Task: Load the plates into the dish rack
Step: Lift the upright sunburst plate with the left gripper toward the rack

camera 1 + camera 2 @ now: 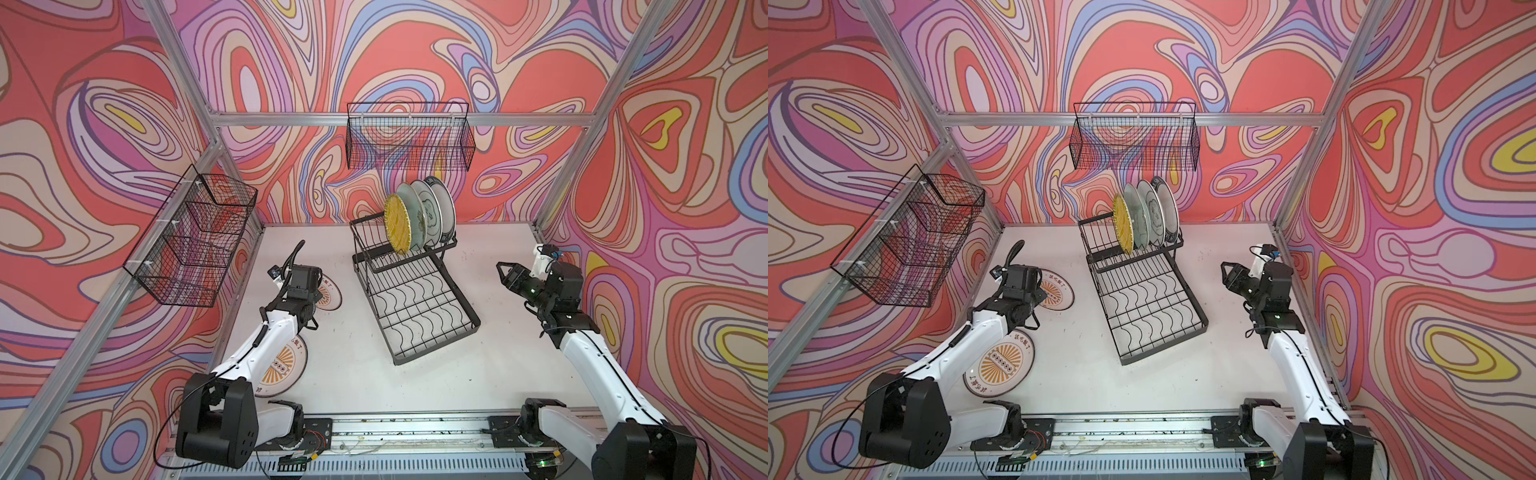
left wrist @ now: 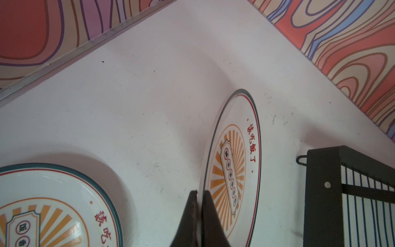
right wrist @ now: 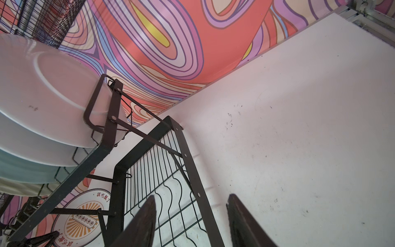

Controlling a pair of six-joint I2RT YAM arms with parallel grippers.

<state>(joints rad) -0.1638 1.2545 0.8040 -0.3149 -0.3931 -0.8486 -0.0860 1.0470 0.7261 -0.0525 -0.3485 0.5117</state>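
White tabletop (image 1: 490,374), flat, marked with scattered dark specks. Bounded on three sides by walls (image 1: 415,50) printed with red, pink, lilac and blue swirls. Framed by aluminium bars (image 1: 291,119) along the wall joints. Hung on the rear bar: long black fine-mesh basket (image 1: 409,137). Fixed to the left-side bar: second fine-mesh basket (image 1: 195,241), split into compartments. Along the front edge: slotted metal rail (image 1: 415,430).

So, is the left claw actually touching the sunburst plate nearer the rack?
Touching. In the left wrist view the left gripper is pinched shut on the rim of the sunburst plate, no gap.
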